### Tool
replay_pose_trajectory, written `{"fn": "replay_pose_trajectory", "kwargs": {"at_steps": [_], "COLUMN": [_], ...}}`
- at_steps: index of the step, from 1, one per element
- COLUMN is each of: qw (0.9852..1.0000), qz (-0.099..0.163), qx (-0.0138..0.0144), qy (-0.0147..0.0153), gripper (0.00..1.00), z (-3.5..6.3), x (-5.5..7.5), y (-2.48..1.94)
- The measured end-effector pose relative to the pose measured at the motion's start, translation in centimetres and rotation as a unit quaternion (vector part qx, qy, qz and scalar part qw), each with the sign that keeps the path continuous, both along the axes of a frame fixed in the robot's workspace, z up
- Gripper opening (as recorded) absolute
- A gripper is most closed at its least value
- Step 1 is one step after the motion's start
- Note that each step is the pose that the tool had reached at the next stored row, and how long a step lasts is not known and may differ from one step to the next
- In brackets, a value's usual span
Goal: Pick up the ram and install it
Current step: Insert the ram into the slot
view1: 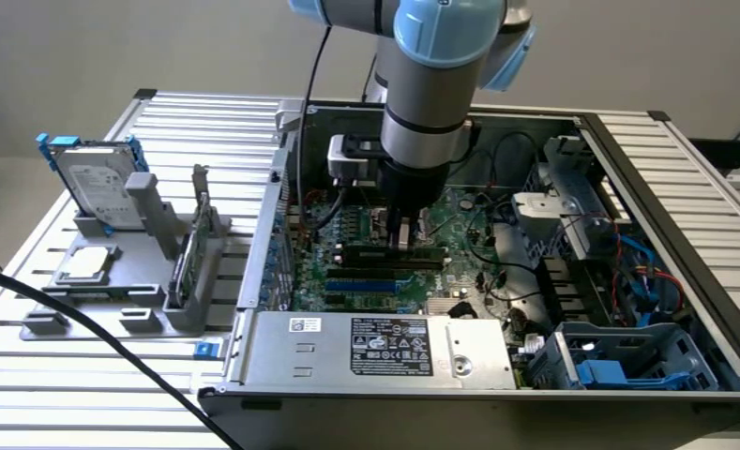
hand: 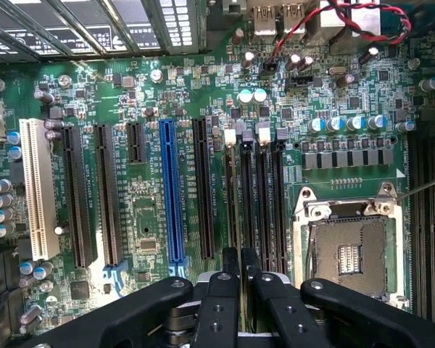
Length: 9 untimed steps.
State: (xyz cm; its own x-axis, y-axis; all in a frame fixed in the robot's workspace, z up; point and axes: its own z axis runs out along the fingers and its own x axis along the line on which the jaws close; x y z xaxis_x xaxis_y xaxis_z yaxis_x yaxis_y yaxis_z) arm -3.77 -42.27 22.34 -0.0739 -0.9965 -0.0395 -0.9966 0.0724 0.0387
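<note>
One arm [view1: 428, 112] plunges upright (wrist vertical), jaws nearly closed gripping the ram [hand: 236, 217].

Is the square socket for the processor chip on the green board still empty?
Yes, the socket on the green board lies open with its bare contacts showing and no chip in it.

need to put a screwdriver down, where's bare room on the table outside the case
Free: the slatted table in front of the grey holder tray, though a black cable crosses it, and the slats beyond the case on the exterior view's right. Crowded: the tray and inside the case.
</note>
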Motion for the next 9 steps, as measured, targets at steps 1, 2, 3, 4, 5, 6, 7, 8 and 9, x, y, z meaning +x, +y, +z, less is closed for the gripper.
{"fn": "replay_pose_trajectory", "kwargs": {"at_steps": [1, 2, 3, 4, 5, 6, 7, 8, 9], "qw": [1.0000, 1.0000, 1.0000, 1.0000, 1.0000, 1.0000, 1.0000, 1.0000, 1.0000], "qz": [0.000, 0.000, 0.000, 0.000, 0.000, 0.000, 0.000, 0.000, 0.000], "qx": [0.0000, 0.0000, 0.0000, 0.0000, 0.0000, 0.0000, 0.0000, 0.0000, 0.0000], "qy": [0.0000, 0.0000, 0.0000, 0.0000, 0.0000, 0.0000, 0.0000, 0.0000, 0.0000], "gripper": [0.15, 0.15, 0.15, 0.15, 0.15, 0.15, 0.15, 0.15, 0.15], "z": [-0.02, -0.05, -0.08, -0.10, -0.13, -0.15, -0.18, -0.20, -0.23], "x": [0.00, 0.00, 0.00, 0.00, 0.00, 0.00, 0.00, 0.00, 0.00], "y": [0.00, 0.00, 0.00, 0.00, -0.01, -0.01, -0.01, -0.01, -0.01]}}
